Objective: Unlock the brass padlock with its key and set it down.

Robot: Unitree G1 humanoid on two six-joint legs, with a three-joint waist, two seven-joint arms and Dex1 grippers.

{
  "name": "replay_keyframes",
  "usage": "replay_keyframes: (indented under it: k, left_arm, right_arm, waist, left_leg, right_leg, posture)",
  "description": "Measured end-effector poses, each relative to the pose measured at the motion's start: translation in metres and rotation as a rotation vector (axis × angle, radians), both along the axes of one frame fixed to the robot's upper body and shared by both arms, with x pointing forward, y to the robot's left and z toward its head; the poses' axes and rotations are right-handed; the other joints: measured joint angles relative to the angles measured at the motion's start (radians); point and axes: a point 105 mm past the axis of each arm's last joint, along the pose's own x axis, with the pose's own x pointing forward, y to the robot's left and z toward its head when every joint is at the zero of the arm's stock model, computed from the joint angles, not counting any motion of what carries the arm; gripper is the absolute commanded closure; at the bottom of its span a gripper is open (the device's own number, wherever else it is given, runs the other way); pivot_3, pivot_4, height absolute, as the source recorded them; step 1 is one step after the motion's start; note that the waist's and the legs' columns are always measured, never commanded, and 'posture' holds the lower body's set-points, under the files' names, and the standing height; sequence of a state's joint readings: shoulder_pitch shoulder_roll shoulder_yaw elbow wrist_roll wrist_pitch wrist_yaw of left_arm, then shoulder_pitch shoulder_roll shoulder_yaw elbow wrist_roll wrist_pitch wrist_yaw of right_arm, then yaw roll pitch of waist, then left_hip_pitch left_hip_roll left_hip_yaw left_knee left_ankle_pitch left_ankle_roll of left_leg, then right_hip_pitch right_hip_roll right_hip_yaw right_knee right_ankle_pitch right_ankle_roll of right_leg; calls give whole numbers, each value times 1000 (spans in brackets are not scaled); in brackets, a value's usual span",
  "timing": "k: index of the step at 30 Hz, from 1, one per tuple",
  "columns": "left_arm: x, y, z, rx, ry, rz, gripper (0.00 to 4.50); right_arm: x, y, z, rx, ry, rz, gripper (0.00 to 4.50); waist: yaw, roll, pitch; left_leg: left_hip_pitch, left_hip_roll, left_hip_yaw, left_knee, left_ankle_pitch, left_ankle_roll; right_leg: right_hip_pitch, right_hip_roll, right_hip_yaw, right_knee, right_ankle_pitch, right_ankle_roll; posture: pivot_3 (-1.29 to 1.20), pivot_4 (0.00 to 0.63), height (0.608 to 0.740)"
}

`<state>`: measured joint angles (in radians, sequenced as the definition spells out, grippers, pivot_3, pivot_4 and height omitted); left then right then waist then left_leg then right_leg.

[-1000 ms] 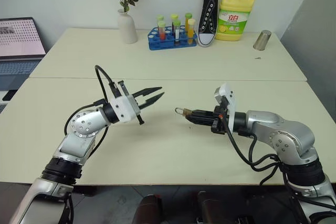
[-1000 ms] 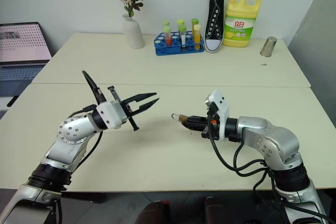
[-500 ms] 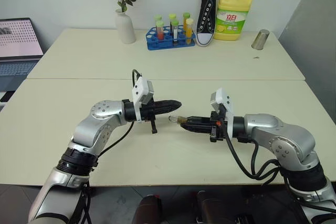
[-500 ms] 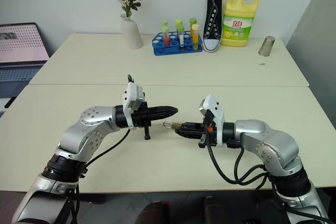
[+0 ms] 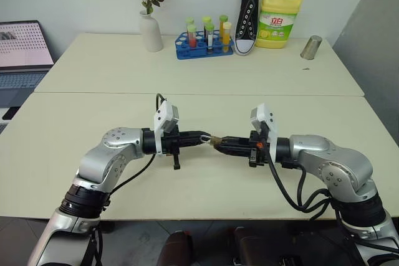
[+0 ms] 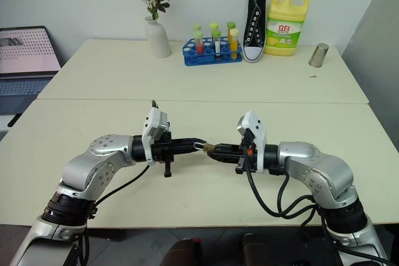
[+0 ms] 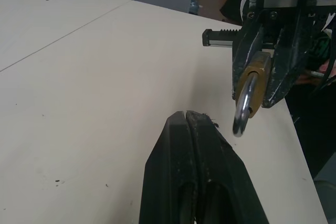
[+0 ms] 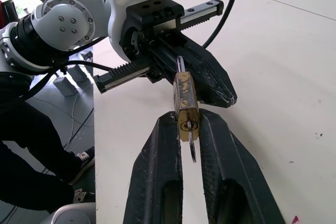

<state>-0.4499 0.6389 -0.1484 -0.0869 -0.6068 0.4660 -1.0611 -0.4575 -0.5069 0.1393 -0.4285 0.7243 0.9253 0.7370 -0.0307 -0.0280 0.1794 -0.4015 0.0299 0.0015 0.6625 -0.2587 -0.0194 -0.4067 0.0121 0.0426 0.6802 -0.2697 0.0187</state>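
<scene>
Between our two grippers, above the counter, the brass padlock sits pinched in the right gripper, shackle offered toward the left gripper and key hanging from its body. Our left fingers are pressed together, empty, just beside the shackle. Both forearms lie nearly level, tips facing.
</scene>
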Motion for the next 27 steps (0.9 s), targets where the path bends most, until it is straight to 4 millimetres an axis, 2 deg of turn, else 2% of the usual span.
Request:
replay_keyframes:
  k: [17,22,27]
  left_arm:
    - [-17,9,1,15,79,-45,4500]
    - [-26,5,11,-17,116,-85,4500]
    - [-26,6,14,-29,127,-80,4500]
  right_arm:
    - [7,-4,-3,-16,-9,-32,4368]
    - [9,-5,-5,-21,-4,-40,4368]
    - [9,-5,-6,-21,-3,-39,4368]
  waist:
    - [0,0,0]
    - [0,0,0]
    - [0,0,0]
  left_leg:
    - [0,0,0,0,0,0]
    - [0,0,0,0,0,0]
    - [0,0,0,0,0,0]
  right_leg:
    - [0,0,0,0,0,0]
    - [0,0,0,0,0,0]
    - [0,0,0,0,0,0]
  posture:
    - [0,150,740]
    - [0,150,740]
    - [0,150,740]
